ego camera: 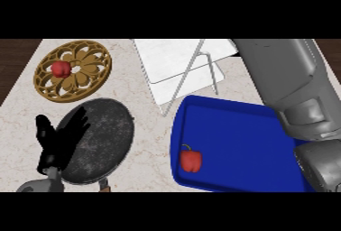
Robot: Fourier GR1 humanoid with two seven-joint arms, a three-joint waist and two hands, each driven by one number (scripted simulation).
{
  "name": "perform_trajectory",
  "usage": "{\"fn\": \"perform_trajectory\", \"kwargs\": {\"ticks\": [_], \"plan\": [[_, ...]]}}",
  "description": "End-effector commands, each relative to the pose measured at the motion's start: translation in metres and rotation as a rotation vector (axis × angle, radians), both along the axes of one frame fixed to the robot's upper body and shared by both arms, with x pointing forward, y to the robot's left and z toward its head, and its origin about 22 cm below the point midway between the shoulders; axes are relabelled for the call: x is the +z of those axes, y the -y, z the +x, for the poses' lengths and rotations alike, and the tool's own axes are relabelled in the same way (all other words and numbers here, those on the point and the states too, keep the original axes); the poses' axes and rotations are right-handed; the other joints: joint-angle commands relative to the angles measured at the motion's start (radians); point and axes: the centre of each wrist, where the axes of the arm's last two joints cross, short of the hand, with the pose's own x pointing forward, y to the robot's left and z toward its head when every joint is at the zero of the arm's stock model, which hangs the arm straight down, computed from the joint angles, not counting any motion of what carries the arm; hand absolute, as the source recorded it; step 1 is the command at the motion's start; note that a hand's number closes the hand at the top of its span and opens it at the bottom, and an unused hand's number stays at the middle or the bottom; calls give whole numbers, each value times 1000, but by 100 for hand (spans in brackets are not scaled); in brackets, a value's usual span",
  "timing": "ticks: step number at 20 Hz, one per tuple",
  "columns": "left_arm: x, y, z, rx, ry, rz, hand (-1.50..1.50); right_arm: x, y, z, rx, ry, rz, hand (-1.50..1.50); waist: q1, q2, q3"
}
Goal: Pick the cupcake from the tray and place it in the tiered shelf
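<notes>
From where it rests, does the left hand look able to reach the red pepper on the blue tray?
Probably not directly: the left hand rests at the left edge with the dark pan lying between it and the red pepper on the blue tray.

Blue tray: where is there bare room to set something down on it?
The blue tray is bare in its middle and upper part, above and right of the red pepper. Its right side is crowded by the right forearm. The shelf top is also bare.
</notes>
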Motion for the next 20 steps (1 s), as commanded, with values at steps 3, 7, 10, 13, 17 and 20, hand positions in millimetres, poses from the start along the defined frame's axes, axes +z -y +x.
{"fn": "perform_trajectory", "kwargs": {"ticks": [3,7,10,13,17,20], "plan": [[-6,7,0,2,-16,-10,0,8,-4,1,-62,-55,247,-150,1,2,-2],[4,2,15,-4,-6,-18,0,9,21,9,-39,-89,412,-150,-2,5,-1],[-11,13,3,-3,-2,-22,0,9,25,10,-24,-110,498,-150,1,4,-1],[11,7,12,-8,-14,-5,0,46,22,2,-29,-157,611,-150,1,-1,-1],[5,-5,-3,16,-23,-11,0,22,60,13,-127,-101,720,-150,0,1,-1],[-5,4,-1,15,-22,-18,0,25,69,12,-217,-55,733,-150,-10,-1,-1]]}}
